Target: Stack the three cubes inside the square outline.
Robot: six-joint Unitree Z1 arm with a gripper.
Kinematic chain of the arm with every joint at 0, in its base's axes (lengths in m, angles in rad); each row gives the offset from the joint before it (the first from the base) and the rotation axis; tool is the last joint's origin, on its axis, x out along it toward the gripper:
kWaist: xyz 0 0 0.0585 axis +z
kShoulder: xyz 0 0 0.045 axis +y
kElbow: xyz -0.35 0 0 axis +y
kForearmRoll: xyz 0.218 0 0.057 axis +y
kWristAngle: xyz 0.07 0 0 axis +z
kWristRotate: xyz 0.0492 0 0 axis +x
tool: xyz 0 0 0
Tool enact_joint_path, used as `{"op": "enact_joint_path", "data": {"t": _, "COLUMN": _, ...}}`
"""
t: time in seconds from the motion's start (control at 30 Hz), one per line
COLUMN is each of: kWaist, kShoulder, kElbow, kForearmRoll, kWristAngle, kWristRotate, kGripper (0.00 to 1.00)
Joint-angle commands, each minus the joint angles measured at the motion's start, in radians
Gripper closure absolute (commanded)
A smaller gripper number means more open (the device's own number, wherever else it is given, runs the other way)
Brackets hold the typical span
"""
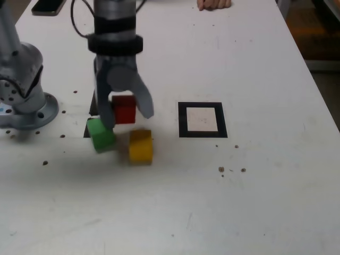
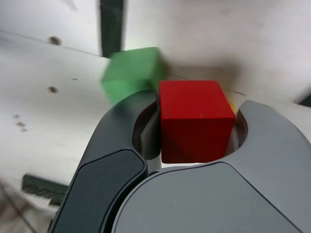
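The red cube (image 1: pixel 124 109) is clamped in the claw (image 1: pixel 126 114), a finger on either side of it; it is held up off the table (image 1: pixel 265 186), with its top and one side face showing in the wrist view. The green cube (image 1: pixel 101 134) and the yellow cube (image 1: pixel 141 146) are on the table, near each other but apart; in the exterior view the green one is to the left and turned at an angle, the yellow one to the right; in the wrist view the yellow one is mostly hidden behind the red cube and the claw, with only a sliver in sight.

The square (image 1: pixel 202 120), black tape around a white centre, lies to the exterior view's right of all three cubes, well apart from them; no cube is inside it. Black tape (image 1: pixel 93 104) shows near the green cube; small dark spots mark the table, some near the square.

Farther out, a round grey base (image 1: pixel 33 112) stands at the exterior view's left; a phone-like dark thing (image 1: pixel 48 7) lies at the far left; part of a person's hand (image 1: pixel 213 4) rests at the far edge, cut off by the frame.
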Motion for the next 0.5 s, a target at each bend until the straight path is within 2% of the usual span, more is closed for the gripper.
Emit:
{"op": "enact_joint_path", "data": {"t": 0.0, "kWaist": 0.001, "kShoulder": -0.020, "kElbow": -0.026, "kForearmRoll": -0.007, "kWristAngle": 0.055, "kWristRotate": 0.006, "kGripper": 1.00}}
{"op": "enact_joint_path", "data": {"t": 0.17, "kWaist": -0.013, "kShoulder": -0.046, "kElbow": -0.112, "kForearmRoll": -0.012, "kWristAngle": 0.224, "kWristRotate": 0.032, "kGripper": 1.00}}
{"op": "enact_joint_path", "data": {"t": 0.27, "kWaist": -0.033, "kShoulder": -0.048, "kElbow": -0.158, "kForearmRoll": -0.018, "kWristAngle": 0.307, "kWristRotate": 0.045, "kGripper": 1.00}}
{"op": "enact_joint_path", "data": {"t": 0.37, "kWaist": -0.056, "kShoulder": -0.040, "kElbow": -0.187, "kForearmRoll": -0.029, "kWristAngle": 0.355, "kWristRotate": 0.062, "kGripper": 1.00}}
{"op": "enact_joint_path", "data": {"t": 0.47, "kWaist": -0.081, "kShoulder": -0.019, "kElbow": -0.201, "kForearmRoll": -0.038, "kWristAngle": 0.374, "kWristRotate": 0.085, "kGripper": 0.99}}
